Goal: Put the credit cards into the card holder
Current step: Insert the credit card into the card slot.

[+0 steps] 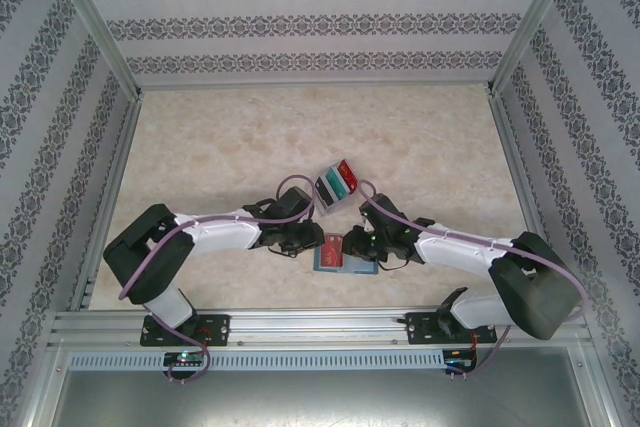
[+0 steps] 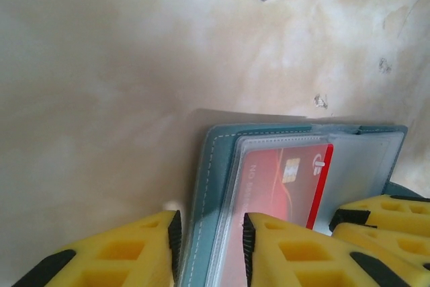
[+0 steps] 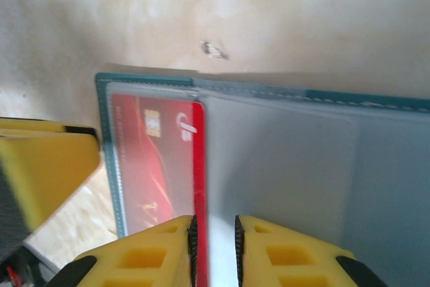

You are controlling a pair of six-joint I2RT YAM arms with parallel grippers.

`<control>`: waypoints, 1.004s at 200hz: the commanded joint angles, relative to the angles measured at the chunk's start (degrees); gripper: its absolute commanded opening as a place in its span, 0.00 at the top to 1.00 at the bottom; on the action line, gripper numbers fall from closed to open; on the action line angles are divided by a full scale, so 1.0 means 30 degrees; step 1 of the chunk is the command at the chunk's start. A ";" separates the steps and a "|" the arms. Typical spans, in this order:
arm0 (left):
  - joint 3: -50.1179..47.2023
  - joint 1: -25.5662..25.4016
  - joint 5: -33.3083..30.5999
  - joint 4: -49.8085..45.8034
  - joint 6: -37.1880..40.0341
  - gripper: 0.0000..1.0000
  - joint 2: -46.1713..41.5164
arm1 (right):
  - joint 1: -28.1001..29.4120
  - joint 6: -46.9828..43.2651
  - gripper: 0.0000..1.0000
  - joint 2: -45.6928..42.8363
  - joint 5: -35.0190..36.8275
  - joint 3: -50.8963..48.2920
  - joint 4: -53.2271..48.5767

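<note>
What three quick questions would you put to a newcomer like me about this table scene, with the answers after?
1. True or false: the card holder lies open on the table.
2. What colour is the card under its clear sleeve? A red, B teal, C grey.
3. Which arm's tool has yellow fingers straddling the holder's stitched edge?
Key: 1 true. 2 A, the red card. 3 the left tool.
</note>
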 commanded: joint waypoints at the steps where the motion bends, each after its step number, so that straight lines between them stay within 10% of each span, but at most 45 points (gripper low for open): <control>1: 0.0332 -0.0231 -0.1658 -0.1948 0.0511 0.64 -0.1234 | -0.0099 -0.0706 0.79 -0.0261 0.1095 0.0175 -0.1760; 53: 0.2547 -0.0884 -0.0867 -0.2532 0.2474 0.68 -0.1498 | -0.0290 -0.1136 0.96 0.0339 0.1378 0.0677 -0.2251; 201: 0.2839 -0.1373 0.0771 -0.1958 0.2204 0.75 0.2559 | -0.1203 -0.2831 0.87 -0.2414 0.3208 0.0548 -0.5481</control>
